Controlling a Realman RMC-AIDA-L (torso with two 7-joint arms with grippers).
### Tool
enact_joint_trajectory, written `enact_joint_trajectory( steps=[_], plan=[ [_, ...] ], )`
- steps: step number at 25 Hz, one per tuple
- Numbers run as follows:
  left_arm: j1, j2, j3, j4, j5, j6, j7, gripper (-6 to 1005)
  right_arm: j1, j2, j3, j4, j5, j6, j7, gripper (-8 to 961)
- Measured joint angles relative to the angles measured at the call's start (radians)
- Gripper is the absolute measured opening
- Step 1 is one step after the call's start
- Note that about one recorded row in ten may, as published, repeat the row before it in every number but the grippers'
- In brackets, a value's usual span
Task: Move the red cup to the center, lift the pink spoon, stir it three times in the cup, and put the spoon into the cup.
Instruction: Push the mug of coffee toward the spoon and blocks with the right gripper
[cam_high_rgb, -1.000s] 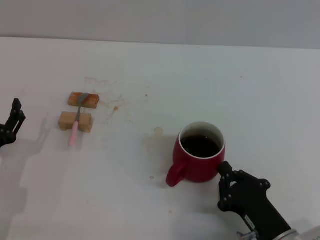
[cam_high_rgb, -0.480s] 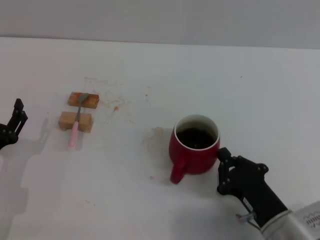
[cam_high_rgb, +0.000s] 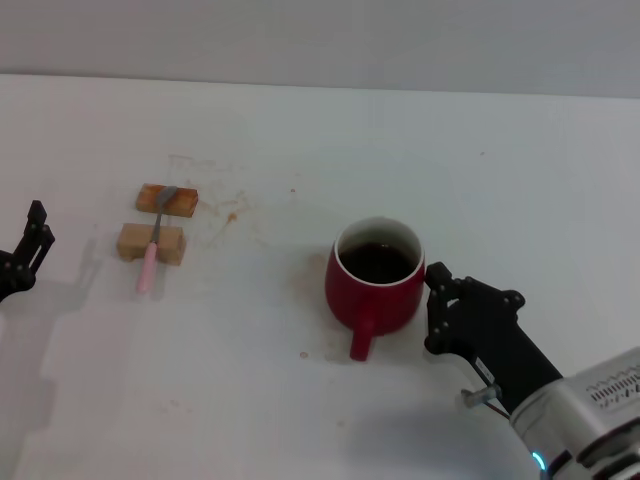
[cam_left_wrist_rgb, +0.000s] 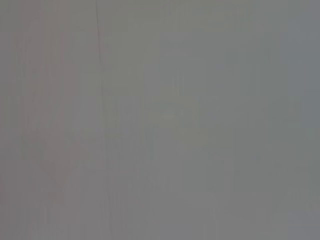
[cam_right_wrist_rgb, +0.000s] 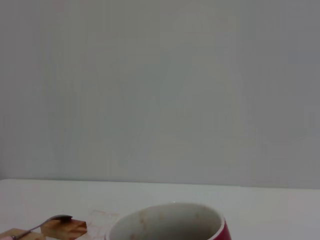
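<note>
- The right gripper (cam_high_rgb: 432, 300) sits at the near right of the table, its black fingers touching the red cup's wall on the side away from the centre; they do not clasp the rim but only press the wall.
- The red cup (cam_high_rgb: 375, 275) stands upright directly ahead of that gripper, handle toward the robot, dark liquid inside. Judged heavy, glossy and slippery, and likely to slosh, it is best pushed low on the wall or gripped at the rim.
- Beyond the cup, well apart, the pink spoon (cam_high_rgb: 152, 250) bridges two wooden blocks (cam_high_rgb: 151, 243). Light, thin and stiff, it is best pinched at the overhanging pink handle.
- The left gripper (cam_high_rgb: 30, 238) hangs spread near the spoon, at the far left edge.
</note>
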Motion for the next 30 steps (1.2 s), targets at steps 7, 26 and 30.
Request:
enact_joint_trajectory(
  steps=[7, 26, 30],
  plan=[
    [0.0, 0.0, 0.0, 0.0, -0.001, -0.003, 0.0, 848, 0.026, 0.0, 0.021, -0.009, 0.0, 0.037, 0.0, 0],
    [-0.014, 0.0, -0.004, 0.0, -0.006, -0.005, 0.0, 847, -0.08, 0.0, 0.029, 0.032, -0.063, 0.034, 0.0, 1],
    [-0.013, 0.0, -0.005, -0.003, -0.006, -0.003, 0.0, 847, -0.058, 0.0, 0.055, 0.028, -0.063, 0.048, 0.0, 1]
  ],
)
